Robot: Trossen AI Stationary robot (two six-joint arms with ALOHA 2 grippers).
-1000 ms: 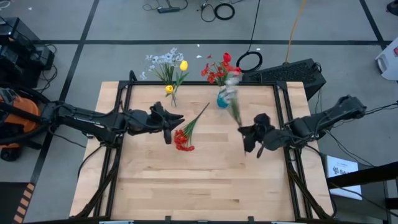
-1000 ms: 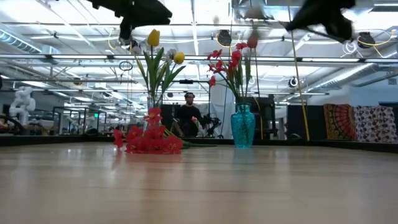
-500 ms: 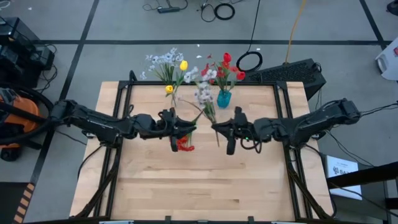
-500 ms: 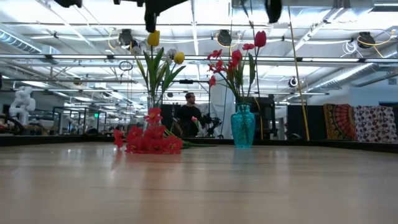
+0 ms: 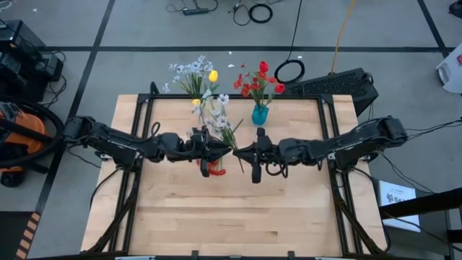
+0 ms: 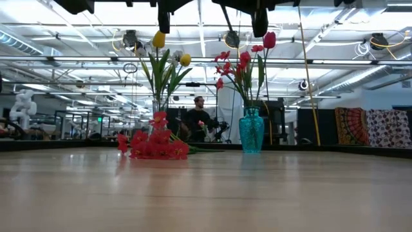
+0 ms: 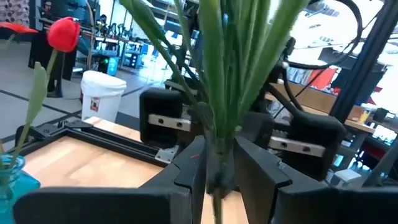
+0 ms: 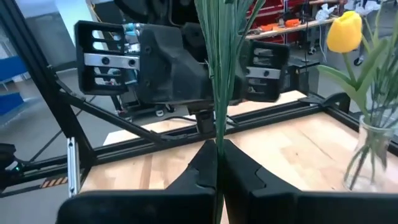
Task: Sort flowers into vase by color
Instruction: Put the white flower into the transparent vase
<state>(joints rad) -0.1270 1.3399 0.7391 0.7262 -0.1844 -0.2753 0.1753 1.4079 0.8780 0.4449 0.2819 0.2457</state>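
Note:
A pale white spray (image 5: pixel 216 115) on a green stem is held up over the table's middle, between my two grippers. My right gripper (image 5: pixel 240 152) comes in from the right and is shut on the stem (image 8: pixel 217 93). My left gripper (image 5: pixel 225 148) faces it from the left, its fingers part open around the same stem (image 7: pixel 217 124). A red small-blossom spray (image 5: pixel 213 166) lies flat on the table beneath them. A clear vase (image 5: pixel 196 102) with yellow tulips and white sprays and a teal vase (image 5: pixel 259 114) with red flowers stand near the far edge. My left gripper has the white spray's stem low down (image 7: pixel 217 163) between its two part-open fingers (image 7: pixel 194 171). It comes in level from the table's left, across the stem. The spray is lifted clear and stands roughly upright. My right gripper pinches the same stem near its lower end (image 8: pixel 216 134) between its two fingers (image 8: pixel 205 165). It reaches level from the table's right, across the stem. The leaves and blossoms rise above the fingers and lean toward the far edge.
The red spray (image 6: pixel 154 145) lies left of the teal vase (image 6: pixel 251 132). Bare wood (image 5: pixel 238 209) fills the near half of the table. A black frame (image 5: pixel 234 97) rims the table. A person (image 6: pixel 195 119) sits in the room behind.
My right gripper carried the white spray from beside the teal vase toward the table's left, to the middle. My left gripper moved right to meet it. The spray stayed lifted, and its blossoms now hang near the clear vase.

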